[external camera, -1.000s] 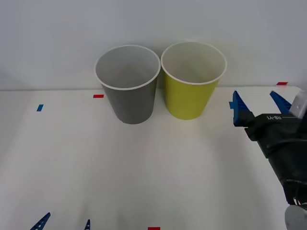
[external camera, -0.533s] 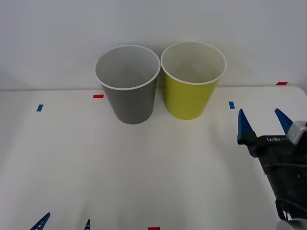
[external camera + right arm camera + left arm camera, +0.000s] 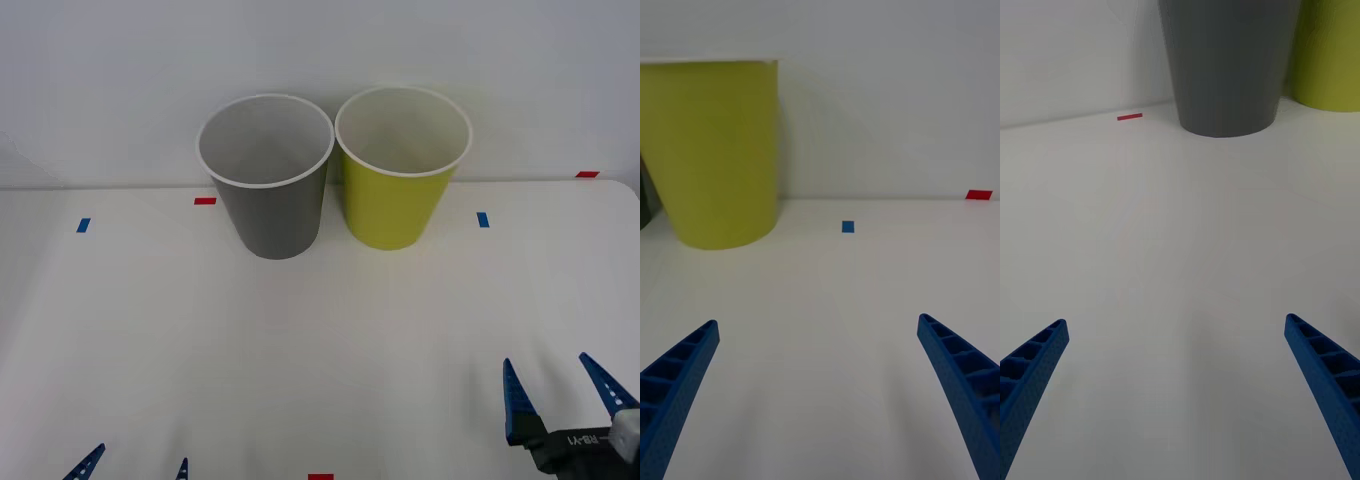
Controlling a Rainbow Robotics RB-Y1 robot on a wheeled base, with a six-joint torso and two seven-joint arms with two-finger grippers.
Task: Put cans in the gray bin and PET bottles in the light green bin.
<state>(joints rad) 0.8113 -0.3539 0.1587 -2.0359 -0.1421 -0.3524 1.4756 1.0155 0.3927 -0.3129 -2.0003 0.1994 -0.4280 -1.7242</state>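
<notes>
The table (image 3: pixel 300 350) is the largest thing in the front view, a white surface running from the near edge back to a pale wall. At its far side the two bins stand upright, side by side and touching or almost touching at their white rims. The gray bin (image 3: pixel 268 180) is on the robot's left and the green bin (image 3: pixel 400 170) on its right. Both show pale insides from above, and what can be seen of those insides holds nothing.

The right gripper (image 3: pixel 563 392) sits at the near right corner of the table, well apart from the bins, its dark body cut by the picture's edge. Its two blue ribbed fingers (image 3: pixel 515 402) are spread wide with bare table between them. From the right wrist camera the green bin (image 3: pixel 715 150) stands ahead to one side.

The left gripper (image 3: pixel 133 464) is at the near left edge, with just two blue tips poking up, spread apart and holding nothing. Its wrist camera looks across bare table at the foot of the gray bin (image 3: pixel 1229 67), with the green bin (image 3: pixel 1330 52) just beside it.

Small tape marks dot the table: a blue mark (image 3: pixel 483 219) right of the green bin, another blue mark (image 3: pixel 83 225) far left, a red mark (image 3: pixel 205 201) left of the gray bin, a red mark (image 3: pixel 587 174) at the far right and one (image 3: pixel 320 477) at the near edge.
</notes>
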